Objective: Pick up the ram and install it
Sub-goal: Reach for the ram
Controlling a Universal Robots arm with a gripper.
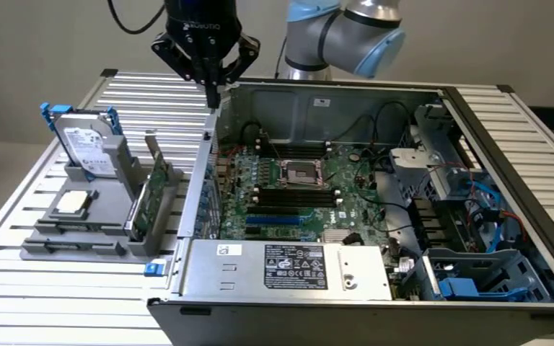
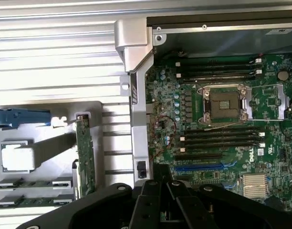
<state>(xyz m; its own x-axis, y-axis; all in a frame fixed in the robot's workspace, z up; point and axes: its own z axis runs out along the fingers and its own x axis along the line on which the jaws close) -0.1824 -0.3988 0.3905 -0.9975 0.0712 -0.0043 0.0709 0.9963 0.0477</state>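
Presently, item one: the ram (image 2: pixel 35 183), a narrow green stick, lies flat in a slot of the gray holder (image 2: pixel 55 148) on the slatted table (image 2: pixel 55 57), with a second like stick (image 2: pixel 31 202) in the slot just beside it; neither is touched. Item two: the gripper (image 1: pixel 213 97), its fingertips pressed together on nothing, hangs over the upper corner of the open computer case (image 1: pixel 335 108), at the wall nearest the holder and well apart from the ram. In the wrist view the gripper (image 2: pixel 166 183) sits dark in the foreground, its fingers meeting over the motherboard (image 2: pixel 222 157) near that wall. Item three, on the holder: a tall green expansion card (image 2: pixel 85 157) standing on edge, a square processor chip (image 2: pixel 16 157) lying flat, and a blue-handled part (image 2: pixel 17 118). The wrist view gives the two sticks plainly; the exterior view gives the holder (image 1: pixel 128 176) side-on, with its hard drive (image 1: pixel 89 148) upright in blue brackets, the card (image 1: pixel 154 191) and the chip (image 1: pixel 73 203). Item four, inside the case: the bare processor socket (image 2: pixel 224 102), flanked by long black memory slots (image 2: pixel 217 138). The exterior view adds the power supply (image 1: pixel 287 267) and the drive bays (image 1: pixel 469 209).
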